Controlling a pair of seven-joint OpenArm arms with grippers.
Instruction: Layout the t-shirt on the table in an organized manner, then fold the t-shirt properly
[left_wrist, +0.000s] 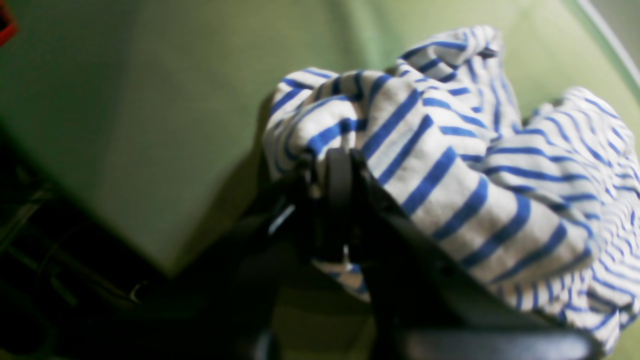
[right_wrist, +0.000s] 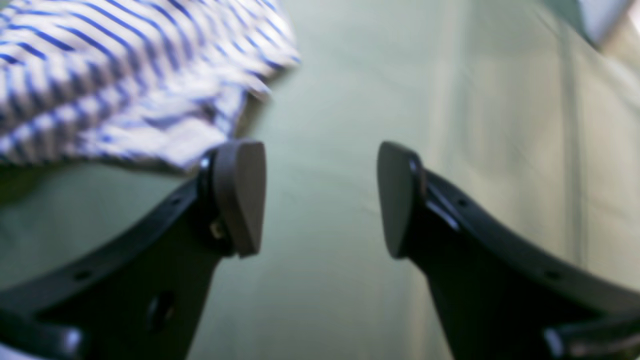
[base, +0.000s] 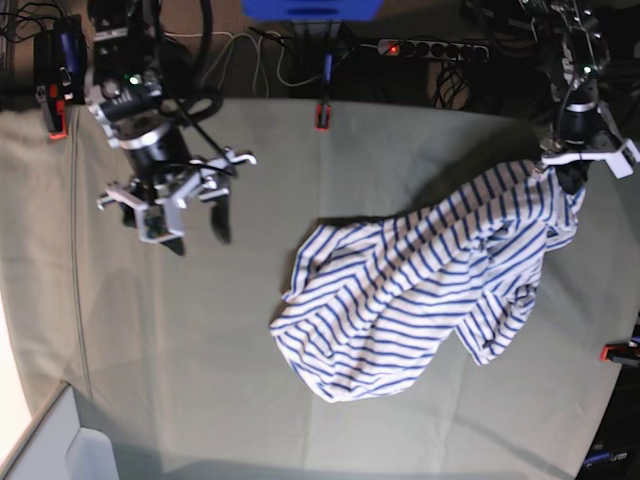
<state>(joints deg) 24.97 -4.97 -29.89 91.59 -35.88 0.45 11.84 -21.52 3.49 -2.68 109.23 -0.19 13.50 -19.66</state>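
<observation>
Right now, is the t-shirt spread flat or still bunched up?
Bunched up: the t-shirt lies crumpled on the table, one end lifted by the left gripper.

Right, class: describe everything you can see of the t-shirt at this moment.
The t-shirt is soft white fabric with thin blue stripes, crumpled and unfolded. Most of it lies bunched on the table, right of centre in the base view. One end is lifted towards that view's far right, pinched in the left gripper, whose fingers are shut on a fold. The right gripper is open beside the shirt's edge, holding nothing.
</observation>
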